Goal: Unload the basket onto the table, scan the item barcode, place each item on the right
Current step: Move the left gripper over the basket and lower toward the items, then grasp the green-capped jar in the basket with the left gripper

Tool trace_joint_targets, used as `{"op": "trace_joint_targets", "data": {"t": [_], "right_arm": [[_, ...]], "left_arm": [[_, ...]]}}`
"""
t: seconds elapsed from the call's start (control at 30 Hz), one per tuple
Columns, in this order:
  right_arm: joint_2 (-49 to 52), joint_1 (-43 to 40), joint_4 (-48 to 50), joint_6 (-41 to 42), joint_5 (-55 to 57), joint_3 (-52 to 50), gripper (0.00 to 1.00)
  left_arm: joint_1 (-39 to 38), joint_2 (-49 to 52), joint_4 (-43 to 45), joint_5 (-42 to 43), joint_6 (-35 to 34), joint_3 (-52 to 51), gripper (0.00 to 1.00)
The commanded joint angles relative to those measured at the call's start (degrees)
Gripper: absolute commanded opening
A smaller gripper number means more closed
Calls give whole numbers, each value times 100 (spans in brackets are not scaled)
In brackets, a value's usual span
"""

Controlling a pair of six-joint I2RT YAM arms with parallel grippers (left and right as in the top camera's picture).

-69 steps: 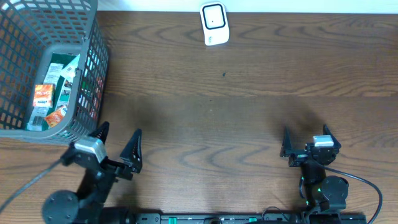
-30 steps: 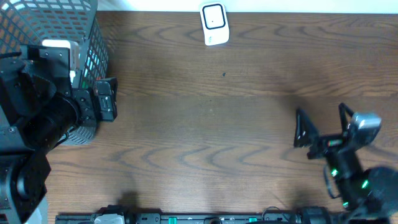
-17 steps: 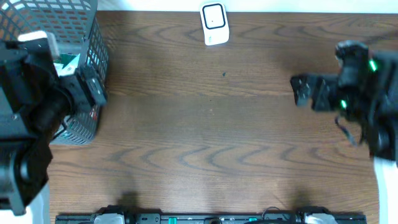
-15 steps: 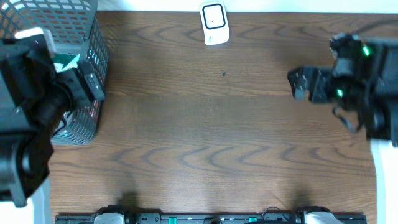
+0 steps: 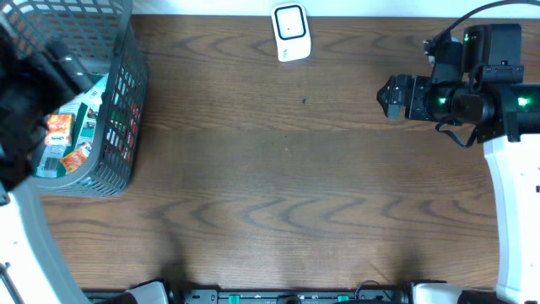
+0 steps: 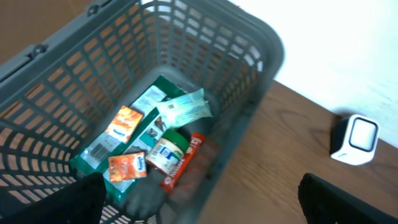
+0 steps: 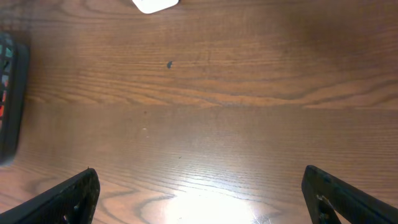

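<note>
1 grey mesh basket (image 5: 126, 101), left edge | 1 white boxy scanner (image 5: 289, 32), far edge | open wooden tabletop (image 5: 278, 169) between | left gripper (image 6: 211, 208), right gripper (image 7: 205, 199): gaping, empty

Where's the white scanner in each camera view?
Overhead: scanner at the top edge, just right of centre.
Left wrist: scanner at lower right, right of the basket.
Right wrist: only its corner shows, top edge, left of centre.
Shared landmark: the basket, left in every view.

Wood table (image 5: 287, 169): grey mesh basket (image 5: 128, 110) at left, white scanner (image 5: 291, 32) at far edge.
</note>
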Motion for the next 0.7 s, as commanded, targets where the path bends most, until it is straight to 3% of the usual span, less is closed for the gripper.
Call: {"op": "trace_joint_targets", "data": {"t": [0.0,0.2,0.67], "right_arm": [[63,-2,-13,-101,-70,133,99],[63,0,-13,-101,-68,133,99],[63,0,-13,-98,-70,133,99]], "left_arm": [[431,348,-48,616,376,92,99],[1121,896,-223,1462,638,92,100],[1449,2063,-629,1438,1626,-76,98]]}}
